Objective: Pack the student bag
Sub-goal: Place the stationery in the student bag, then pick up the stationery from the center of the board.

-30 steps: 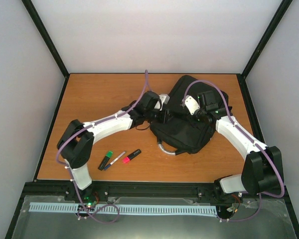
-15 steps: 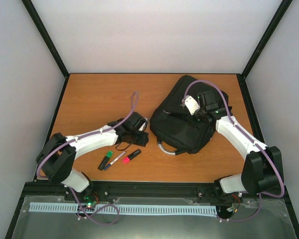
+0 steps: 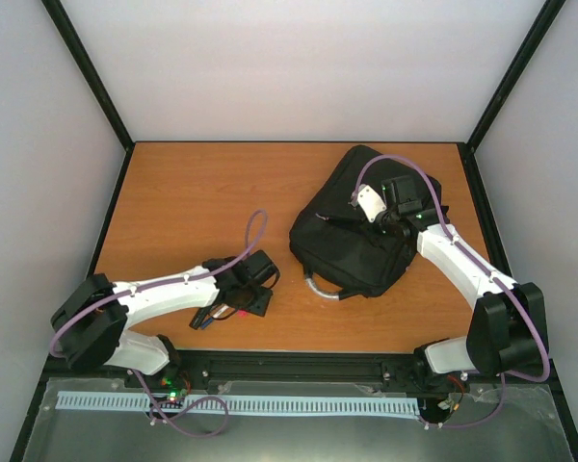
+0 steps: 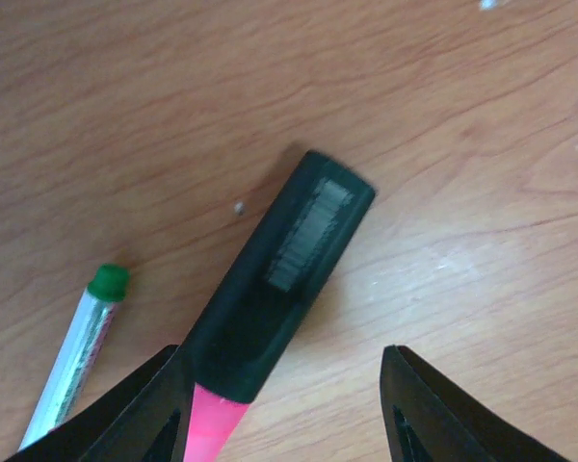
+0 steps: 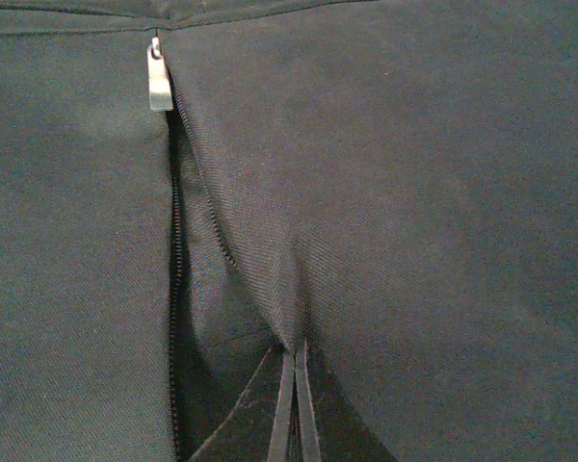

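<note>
Soft, floppy student bag (image 3: 366,252) lies rt of centre on table (image 3: 193,192), prob light but saggy, so take a fabric fold by the zip (image 5: 176,252), where R gripper (image 5: 293,390) pinches it; L gripper (image 4: 279,390) spread astride pink highlighter (image 4: 284,269)

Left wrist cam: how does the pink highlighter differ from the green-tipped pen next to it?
The pink highlighter is thick and has a black barrel; the green-tipped pen is thin with a pale barrel. The highlighter lies between the open fingers of the left end effector; the pen lies outside them, on the picture's left. Both lie flat on the wooden table, slanted much alike.
</note>
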Available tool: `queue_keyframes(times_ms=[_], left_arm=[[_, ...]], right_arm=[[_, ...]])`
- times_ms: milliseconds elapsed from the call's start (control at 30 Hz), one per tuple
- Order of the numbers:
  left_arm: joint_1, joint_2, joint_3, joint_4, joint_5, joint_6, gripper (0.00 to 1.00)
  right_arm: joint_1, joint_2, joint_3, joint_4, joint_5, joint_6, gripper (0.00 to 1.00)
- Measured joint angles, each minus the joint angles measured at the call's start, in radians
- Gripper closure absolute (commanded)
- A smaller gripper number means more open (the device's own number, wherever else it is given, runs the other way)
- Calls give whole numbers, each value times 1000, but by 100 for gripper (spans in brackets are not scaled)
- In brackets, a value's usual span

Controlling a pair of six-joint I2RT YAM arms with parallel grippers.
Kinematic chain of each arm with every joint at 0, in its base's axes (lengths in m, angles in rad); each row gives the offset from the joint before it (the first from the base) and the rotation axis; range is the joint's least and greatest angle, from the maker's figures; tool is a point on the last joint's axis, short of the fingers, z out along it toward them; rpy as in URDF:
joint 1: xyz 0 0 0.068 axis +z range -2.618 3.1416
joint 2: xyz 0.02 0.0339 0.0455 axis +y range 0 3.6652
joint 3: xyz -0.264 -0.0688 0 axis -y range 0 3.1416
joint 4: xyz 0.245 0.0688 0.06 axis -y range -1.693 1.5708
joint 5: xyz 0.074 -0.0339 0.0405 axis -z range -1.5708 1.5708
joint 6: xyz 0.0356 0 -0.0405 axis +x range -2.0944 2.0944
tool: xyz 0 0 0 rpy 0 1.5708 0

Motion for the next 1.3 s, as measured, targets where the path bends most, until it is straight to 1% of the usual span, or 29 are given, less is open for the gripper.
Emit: queue_keyframes(times_ms=[200,400,533,600,733,867,967,1133,1300], left_arm=[[-23,5,-39,-21,-54,-58,45],[-50,-9,-74,-23,-47,-87,48],[-73,-11,-89,-27,-40,-108,48],[-80,-11,-89,-31,-43,-121,48],[-82,-6,-89,-45,-66,-147,51],[-82,12,-87,-62,-88,-162,55],[-82,29,-74,-70,-94,-168,60],[-83,50,-57,-72,-92,-170,72],[-84,59,-45,-76,-89,-168,78]], right_arm=[[0,0,0,-1,-3,0,97],[0,0,0,-3,-8,0,97],[0,0,0,-4,-11,0,97],[0,0,0,-5,-11,0,97],[0,0,0,-6,-11,1,97],[0,0,0,-6,-12,1,97],[0,0,0,-6,-14,1,97],[-1,0,0,-6,-18,1,97],[-3,0,0,-10,-24,1,97]])
